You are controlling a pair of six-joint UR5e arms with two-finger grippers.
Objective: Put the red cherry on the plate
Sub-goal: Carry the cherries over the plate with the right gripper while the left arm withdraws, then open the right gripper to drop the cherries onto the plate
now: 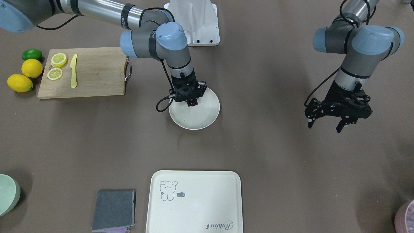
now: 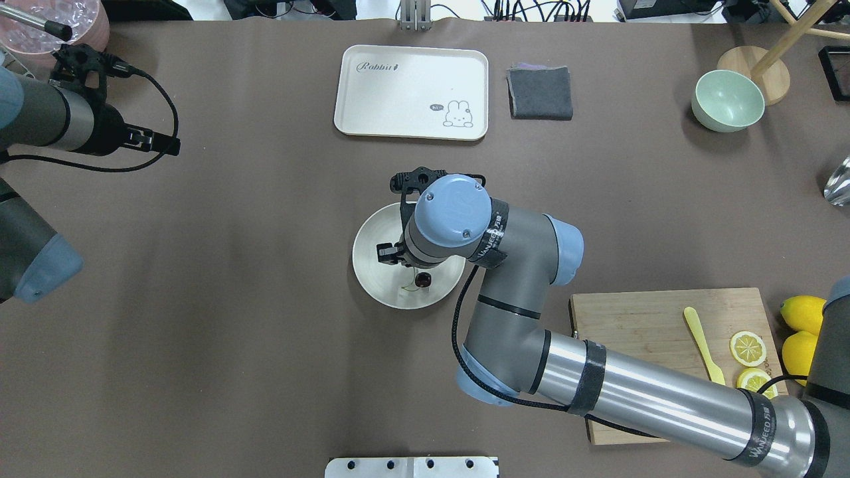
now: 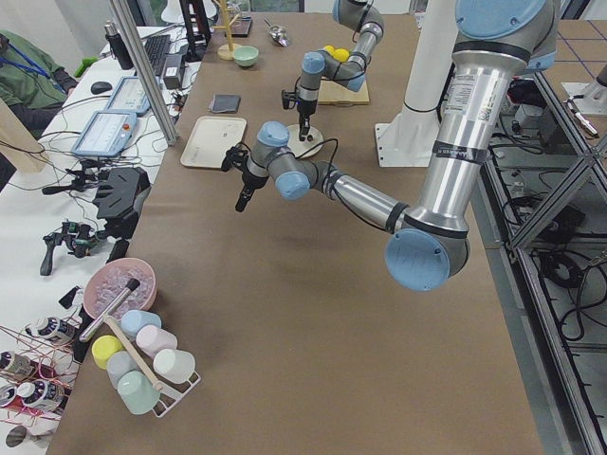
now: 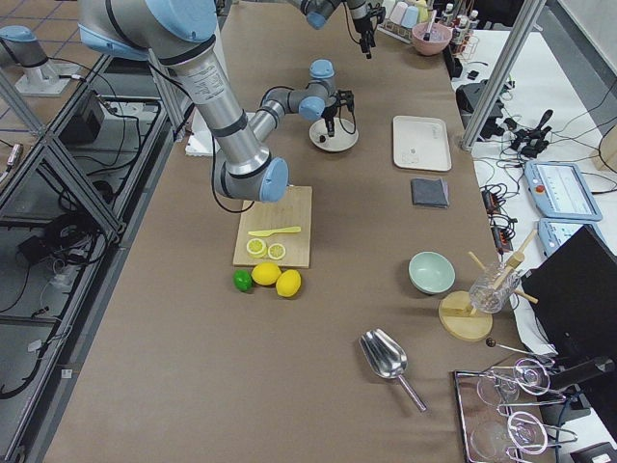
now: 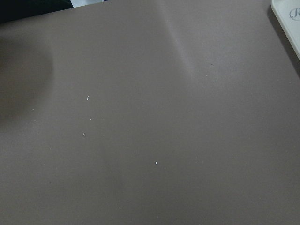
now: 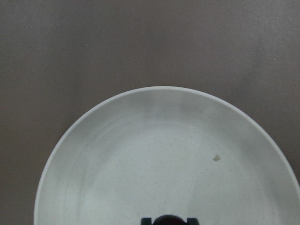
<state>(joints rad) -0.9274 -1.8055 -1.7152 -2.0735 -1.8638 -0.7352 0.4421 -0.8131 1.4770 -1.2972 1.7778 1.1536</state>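
**Operator:** Where does my right tool stand?

**Spotter:** Your right tool (image 1: 192, 99) is clamped on the cherry (image 1: 193, 103), pointing down low over the plate (image 1: 204, 120), off-centre toward the robot. I can't tell whether the fruit touches yet. Your left tool (image 1: 325, 125) hangs with fingers apart, well off over bare bench (image 1: 278, 152).

**Operator:** What could go wrong?

**Spotter:** If you let go too high, I'd expect the round cherry to bounce or roll past the shallow rim. The thin stem might also snag a finger as you lift and drag it out.
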